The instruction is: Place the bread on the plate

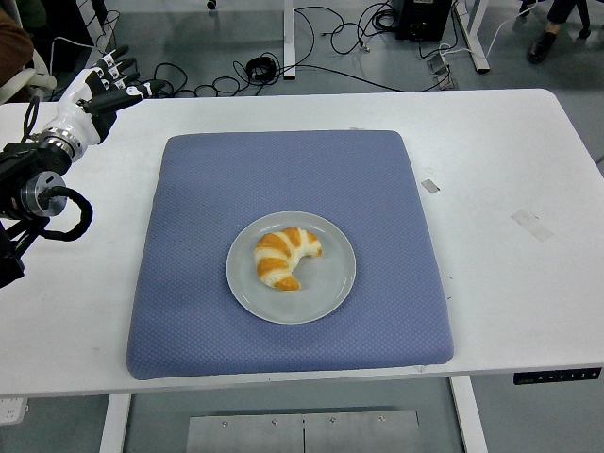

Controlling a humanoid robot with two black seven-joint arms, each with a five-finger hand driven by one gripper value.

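Note:
A golden croissant [285,257] lies on the grey round plate [330,288], near the plate's middle. The plate rests on a blue mat [293,189] in the middle of the white table. My left hand [106,87] hovers over the table's far left corner, well away from the plate, with its fingers spread and nothing in them. The right arm does not show.
The white table [510,170] has bits of tape [531,225] on its right side. Cables [255,68] and desk legs lie on the floor beyond the far edge. A person's shoe [543,45] shows at the top right, and a sleeve [11,42] at the top left.

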